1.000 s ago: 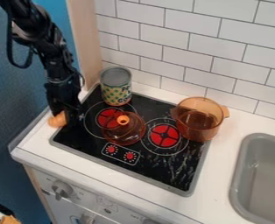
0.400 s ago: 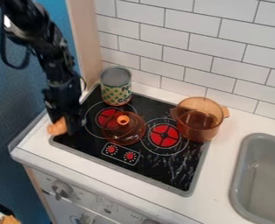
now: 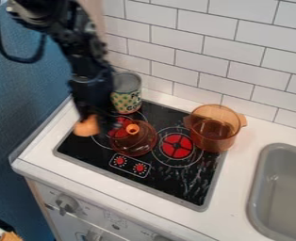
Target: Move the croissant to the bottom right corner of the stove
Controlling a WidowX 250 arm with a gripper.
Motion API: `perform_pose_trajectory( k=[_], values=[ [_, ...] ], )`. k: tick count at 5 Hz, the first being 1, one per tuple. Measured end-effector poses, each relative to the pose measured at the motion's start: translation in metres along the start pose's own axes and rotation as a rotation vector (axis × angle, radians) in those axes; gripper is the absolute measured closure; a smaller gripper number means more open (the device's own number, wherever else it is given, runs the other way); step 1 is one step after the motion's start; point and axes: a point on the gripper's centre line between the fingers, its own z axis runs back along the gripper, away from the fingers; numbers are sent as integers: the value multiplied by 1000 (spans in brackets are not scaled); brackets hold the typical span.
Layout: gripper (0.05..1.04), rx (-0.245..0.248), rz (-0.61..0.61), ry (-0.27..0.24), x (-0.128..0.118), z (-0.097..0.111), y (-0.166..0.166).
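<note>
The gripper (image 3: 95,124) hangs over the left part of the stove (image 3: 157,181), with its jaws clamped on the croissant (image 3: 86,126). The croissant sticks out on the left of the jaws, over the stove's left edge; how high it is held I cannot tell.

Just right of the jaws sits the see-through lid (image 3: 136,145) with its orange knob, between the two burners and overlapping the left one. The can (image 3: 127,96) stands upright at the back of the stove, partly behind the arm. The amber pot (image 3: 215,134) stands at the back right, over the stove's right edge, its handles to the left and right. In front of the lid, the printed controls lie near the stove's front edge. From the right burner, scuffed black surface runs forward to the bottom right corner, with the pot behind it. Beyond the right edge a strip of white counter (image 3: 232,197) leads to the gray sink (image 3: 256,181).

Compared with the earlier frames, the gripper and croissant have shifted right and toward the back, away from the stove's front left corner. The lid, pot and can have stayed put, though the arm now covers more of the can.
</note>
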Motion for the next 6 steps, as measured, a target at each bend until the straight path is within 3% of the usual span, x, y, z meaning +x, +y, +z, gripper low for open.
perform_pose_trajectory(
  k=[1,2,4,5,6],
  values=[
    [444,-38,-156,-27,16,-3,-45],
    [444,-60,-256,4,28,-21,-93],
    [444,-39,-307,86,34,-69,-124],
    [366,-37,-325,85,36,-75,-128],
    [118,-37,-316,83,38,-75,-128]
  ],
)
